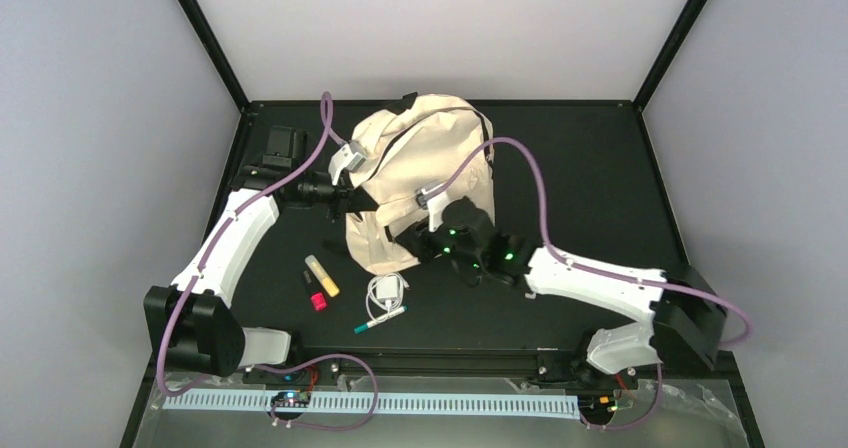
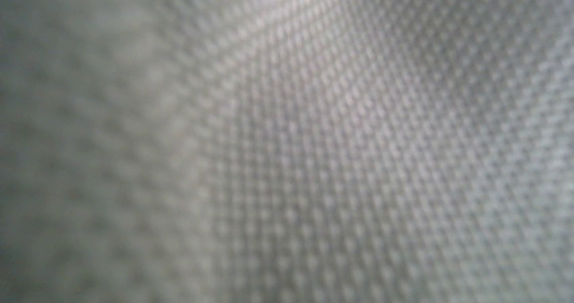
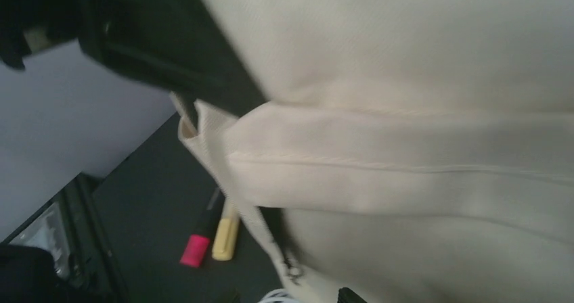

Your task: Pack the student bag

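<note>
The student bag (image 1: 425, 173), a cream fabric backpack with dark zipper lines, lies at the table's middle back. My left gripper (image 1: 352, 200) presses against its left side. Cream weave (image 2: 304, 147) fills the left wrist view and hides the fingers. My right gripper (image 1: 412, 240) is at the bag's near lower edge. In the right wrist view the bag (image 3: 406, 113) fills most of the frame, with a zipper pull (image 3: 292, 270) low down. Only one dark fingertip (image 3: 350, 295) shows at the bottom edge, so I cannot tell how the jaws stand.
On the table in front of the bag lie a yellow highlighter (image 1: 323, 276), a black marker with a red cap (image 1: 313, 294), a white charger with a coiled cable (image 1: 387, 290) and a green pen (image 1: 380, 319).
</note>
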{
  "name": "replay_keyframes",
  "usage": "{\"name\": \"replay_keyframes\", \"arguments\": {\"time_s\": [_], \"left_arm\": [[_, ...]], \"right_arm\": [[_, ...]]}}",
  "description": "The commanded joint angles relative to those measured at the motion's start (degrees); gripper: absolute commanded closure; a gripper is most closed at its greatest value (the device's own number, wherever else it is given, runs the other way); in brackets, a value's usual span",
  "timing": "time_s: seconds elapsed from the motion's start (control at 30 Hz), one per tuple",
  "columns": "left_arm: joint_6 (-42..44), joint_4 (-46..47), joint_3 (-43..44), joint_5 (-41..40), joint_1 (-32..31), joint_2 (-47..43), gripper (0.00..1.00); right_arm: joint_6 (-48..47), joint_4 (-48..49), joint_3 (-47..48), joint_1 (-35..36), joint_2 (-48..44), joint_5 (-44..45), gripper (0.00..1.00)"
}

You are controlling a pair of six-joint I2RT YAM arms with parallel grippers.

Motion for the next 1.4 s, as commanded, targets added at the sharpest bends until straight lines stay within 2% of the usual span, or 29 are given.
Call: {"name": "replay_keyframes", "arguments": {"time_s": [0.0,0.2,0.43,0.57,0.77,0.87,1.03,1.17,1.37], "left_arm": [[-0.9,2.2,-0.2,2.9,-0.5,-1.1,0.99],[-0.5,1.9,-0.2,3.5,-0.5,-1.2,0.98],[0.0,1.3,-0.1,4.4,-0.5,-1.2,0.98],[0.4,1.0,0.0,4.9,-0.5,-1.2,0.98],[1.4,0.2,0.3,5.2,-0.5,-1.3,0.98],[1.6,0.1,0.5,5.3,-0.5,-1.2,0.98],[2.3,-0.2,0.6,3.7,-0.5,-1.1,0.98],[5.2,-2.8,1.4,4.4,-0.5,-1.2,0.98],[6.1,-3.2,1.5,2.3,-0.5,-1.5,0.98]], "right_arm": [[2.3,9.2,3.9,3.1,6.3,-1.6,0.62],[3.8,10.2,5.7,4.4,11.6,-0.1,0.64],[4.7,5.3,9.3,4.4,15.2,9.7,0.73],[6.2,3.6,9.8,4.4,15.9,14.0,0.74],[5.0,4.4,9.4,4.4,16.0,13.7,0.93],[4.3,3.5,8.7,4.3,15.0,14.7,0.99],[3.0,1.1,6.2,3.1,11.3,18.0,0.99],[2.2,1.6,1.0,0.0,5.5,18.8,0.99],[1.0,-3.2,-4.1,-7.5,-1.2,18.5,0.99]]}}
